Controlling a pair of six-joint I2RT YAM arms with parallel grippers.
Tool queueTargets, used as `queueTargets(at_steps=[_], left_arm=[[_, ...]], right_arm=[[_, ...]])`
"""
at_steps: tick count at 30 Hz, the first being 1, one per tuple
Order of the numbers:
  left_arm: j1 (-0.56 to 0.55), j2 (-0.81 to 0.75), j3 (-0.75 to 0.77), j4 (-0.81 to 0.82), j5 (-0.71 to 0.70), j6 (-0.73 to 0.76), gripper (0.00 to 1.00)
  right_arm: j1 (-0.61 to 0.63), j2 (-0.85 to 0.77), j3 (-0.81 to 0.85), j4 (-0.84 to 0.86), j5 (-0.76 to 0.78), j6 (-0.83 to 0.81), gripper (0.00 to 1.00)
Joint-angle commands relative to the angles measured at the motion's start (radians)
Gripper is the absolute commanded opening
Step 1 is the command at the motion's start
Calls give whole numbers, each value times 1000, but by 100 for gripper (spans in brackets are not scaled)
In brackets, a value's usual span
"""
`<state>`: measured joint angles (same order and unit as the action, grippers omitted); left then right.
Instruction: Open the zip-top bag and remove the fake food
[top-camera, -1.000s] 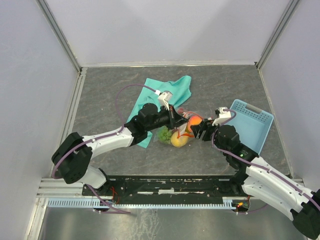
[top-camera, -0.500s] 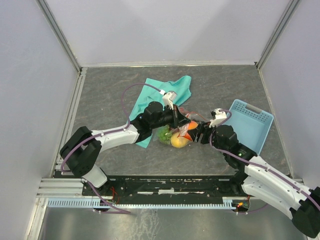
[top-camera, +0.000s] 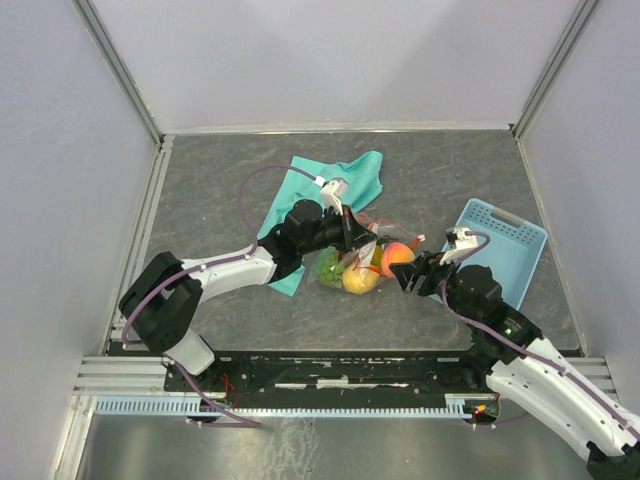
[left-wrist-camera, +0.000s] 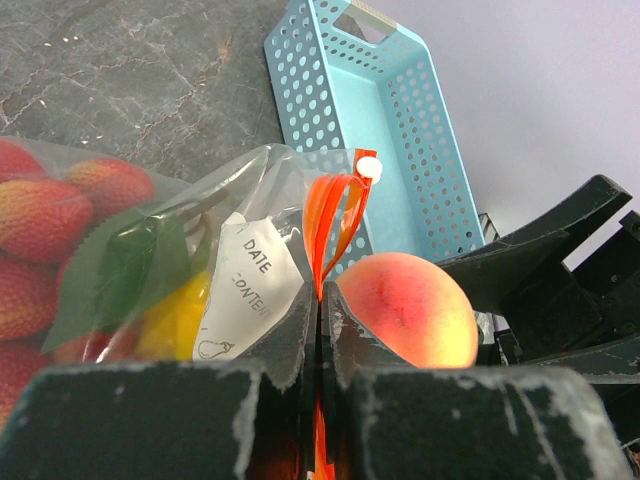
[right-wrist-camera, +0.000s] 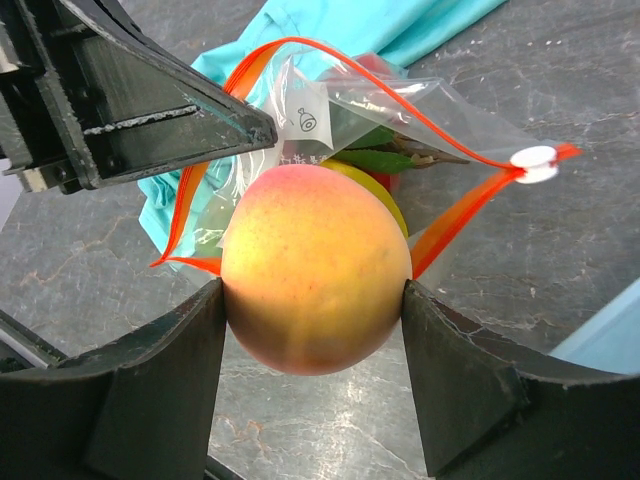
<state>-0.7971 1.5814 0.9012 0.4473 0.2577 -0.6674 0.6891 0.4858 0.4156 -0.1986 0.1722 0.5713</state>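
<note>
Filling most of the top view, the grey stone-look bench (top-camera: 200, 200) carries everything. 2 arms reach in from its near edge and meet near its centre. A light blue perforated basket (top-camera: 505, 250) sits toward the right edge, tilted toward the far right corner. A teal cloth (top-camera: 340, 180) lies crumpled left of centre, toward the far edge.

The zip-top bag (top-camera: 350, 262) lies near the centre of the bench, between cloth and basket, with its near-left part overlapping the cloth. Its mouth is open and faces the basket side. The left gripper (left-wrist-camera: 320, 320) has its jaws pressed together on the bag's orange-red zip strip (left-wrist-camera: 325, 230).

The right gripper (right-wrist-camera: 315, 300) is clamped on the peach (right-wrist-camera: 315, 270), 1 finger on each side. The peach sits right at the bag's mouth, on its basket side; it is held clear of the bench.

Inside the bag: yellow lemon (left-wrist-camera: 180, 315), red berries (left-wrist-camera: 50, 210), green leafy piece (left-wrist-camera: 120, 270). A small white slider (right-wrist-camera: 533, 160) sits at the strip's end.
</note>
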Motion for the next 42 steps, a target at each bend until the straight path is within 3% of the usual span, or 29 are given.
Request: queueTargets(at_steps=[1,6,12,20,22,26,27,32,35,37,39,42], left_arm=[[16,-2,25,5,-45,34,3],[19,-11,6,9,-41,38,3],[21,-61,-21,-3,-29,57,3],[21,-135,-71,-5,-1,60,3],[21,-149,-81,-5,11,68,3],[21,-158,-92,-3,40,72,3],[21,-158,-93,-1,49,74,3],[21,-157,-90,4,96,75,3],[19,-161,-92,12,116,72,3],[20,-160,-91,16,128,69,3],[20,-158,-90,23,137,65,3],[19,-159,-90,27,149,56,3]], right_arm=[[-2,-110,76,-107,95,-26,40],[-2,-171,140,-295,358,-35,40],[-4,-195,171,-396,617,-29,42],[-55,-53,133,-409,656,70,48],[-91,-36,116,-391,615,82,58],[-121,-17,103,-347,531,63,95],[-123,-11,106,-335,515,52,100],[-123,35,166,-344,442,9,99],[-123,4,144,-206,220,-61,100],[-123,-1,101,-46,-37,-107,91],[-123,72,93,59,-246,-114,76],[-120,234,131,118,-395,-110,52]])
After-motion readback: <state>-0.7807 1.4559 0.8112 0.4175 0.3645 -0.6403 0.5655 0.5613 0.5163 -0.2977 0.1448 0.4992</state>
